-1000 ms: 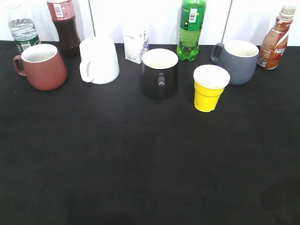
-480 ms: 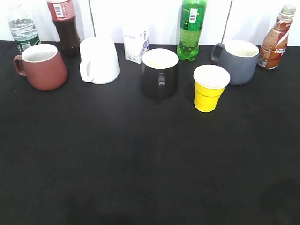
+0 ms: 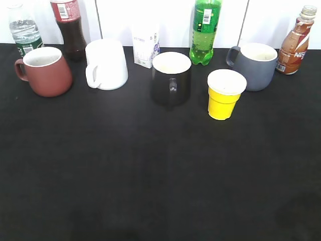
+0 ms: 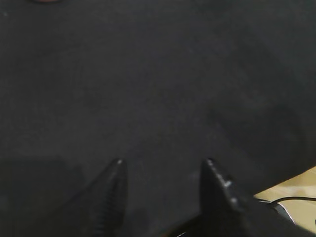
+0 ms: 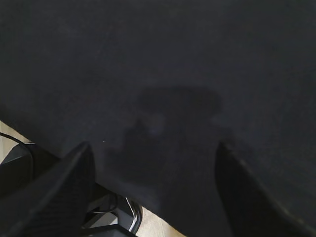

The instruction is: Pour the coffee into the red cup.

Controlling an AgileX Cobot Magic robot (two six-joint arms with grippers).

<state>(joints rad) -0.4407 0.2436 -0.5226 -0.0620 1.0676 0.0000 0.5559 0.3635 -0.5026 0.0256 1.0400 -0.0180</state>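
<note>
**Row of cups and bottles on a black table, both grippers hanging over bare cloth**

The red cup (image 3: 44, 71) stands at the far left of the black table (image 3: 160, 170), handle turned outward to the left, its pale inside showing nothing in it. Taking this cup as landmark: just behind it stand a clear water bottle (image 3: 22, 29) and a dark cola bottle (image 3: 69, 29); just to its right, a white mug (image 3: 106, 65); further right, behind the row, a small white carton (image 3: 145, 49); then a black mug (image 3: 171, 78), handle facing the viewer, its interior pale and apparently empty. Behind that mug rises a green soda bottle (image 3: 204, 31). Further right sits a yellow paper cup (image 3: 224, 94), white inside, and a grey mug (image 3: 253, 66), neither showing any contents. The brown coffee bottle (image 3: 295, 41), capped and upright, stands at the far right, the whole row lying between it and the red cup.

Neither arm appears in the exterior view. The left gripper (image 4: 163, 165) hangs over plain black cloth, fingers spread with nothing between them. The right gripper (image 5: 153, 148) is likewise parted wide and empty, near the table edge.
</note>
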